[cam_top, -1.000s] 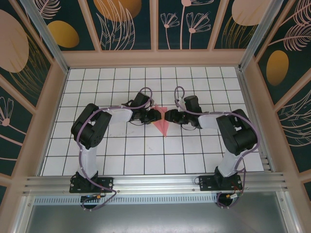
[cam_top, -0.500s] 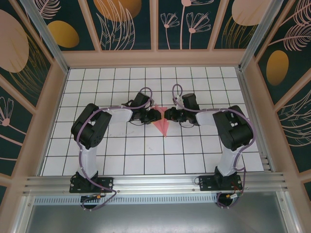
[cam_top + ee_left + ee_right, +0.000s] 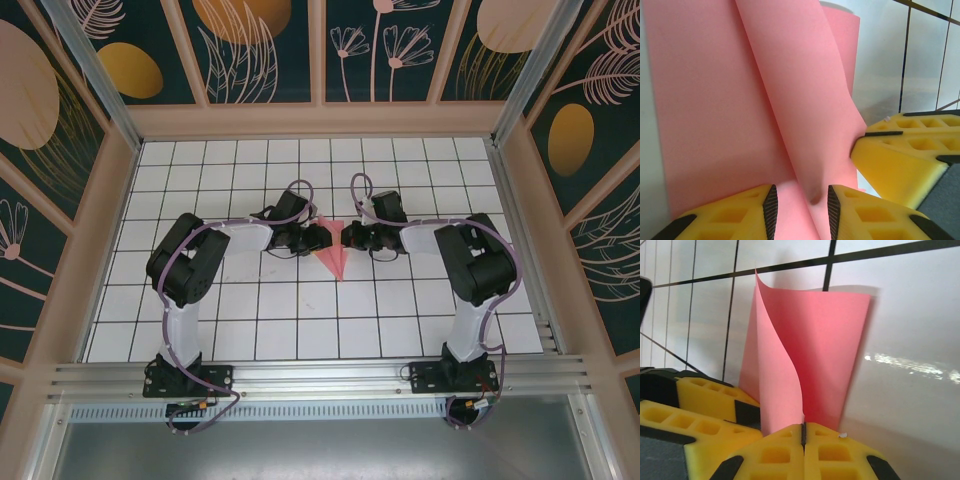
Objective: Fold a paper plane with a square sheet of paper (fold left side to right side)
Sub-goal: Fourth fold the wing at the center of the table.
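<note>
- The paper plane (image 3: 335, 262) lies mid-table on the white grid (image 3: 300, 330). Its long axis runs 12 to 6 o'clock in the top view, with the pointed tip at 6.
- Both arms meet at its wide 12 o'clock end, the left gripper (image 3: 327, 238) at the plane's 10 o'clock and the right gripper (image 3: 347, 237) at its 2 o'clock. They are about equally close.
- In the right wrist view, the right gripper (image 3: 803, 432) has its jaws pressed together on the edge of a raised pink flap (image 3: 825, 350), which curls up toward 12 o'clock.
- In the left wrist view, the left gripper (image 3: 801, 207) has its jaws spread and straddles the centre ridge (image 3: 805, 100) without clamping it.
- Judgement: the flap has to travel across that ridge, so the right arm leads.
</note>
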Controlling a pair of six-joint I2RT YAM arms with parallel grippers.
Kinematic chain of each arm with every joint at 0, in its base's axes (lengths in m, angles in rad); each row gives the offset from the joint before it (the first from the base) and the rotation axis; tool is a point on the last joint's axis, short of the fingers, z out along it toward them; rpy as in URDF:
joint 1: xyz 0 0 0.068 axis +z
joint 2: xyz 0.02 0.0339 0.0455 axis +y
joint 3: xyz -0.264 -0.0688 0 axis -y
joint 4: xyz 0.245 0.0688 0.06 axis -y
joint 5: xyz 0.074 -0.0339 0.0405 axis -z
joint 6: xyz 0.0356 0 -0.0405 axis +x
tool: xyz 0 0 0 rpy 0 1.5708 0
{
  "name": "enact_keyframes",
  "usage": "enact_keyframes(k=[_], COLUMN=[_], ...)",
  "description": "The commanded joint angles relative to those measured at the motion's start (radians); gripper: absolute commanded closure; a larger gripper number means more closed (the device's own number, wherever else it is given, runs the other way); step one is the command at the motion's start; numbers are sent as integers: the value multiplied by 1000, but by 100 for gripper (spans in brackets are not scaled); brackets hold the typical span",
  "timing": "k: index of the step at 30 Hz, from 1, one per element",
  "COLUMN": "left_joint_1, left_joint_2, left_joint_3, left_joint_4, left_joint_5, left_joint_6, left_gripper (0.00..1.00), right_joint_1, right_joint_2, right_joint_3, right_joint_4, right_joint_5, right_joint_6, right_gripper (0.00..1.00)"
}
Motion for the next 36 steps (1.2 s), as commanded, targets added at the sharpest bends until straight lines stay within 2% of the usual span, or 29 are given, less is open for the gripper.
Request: enact_keyframes(k=[1,14,28,36], left_joint_1=[-2,-2,1,0], left_joint_2=[32,25,-129,-46], left_joint_3=[-16,-6,89,137], left_joint_4=[-45,-47,-155,-121], left_joint_5=[-65,-58,-91,-21], left_joint_6=[29,29,71,59], left_gripper=[64,64,61,69], right_joint_1=[3,19,44,52], right_joint_2=[24,54,106,104], right_joint_3=[29,41,57,59], right_joint_4=[-35,-103,-178,-182], right_joint_5=[24,88,132,139], right_joint_6=[-26,-47,-61,-63], right_gripper=[100,100,100,100])
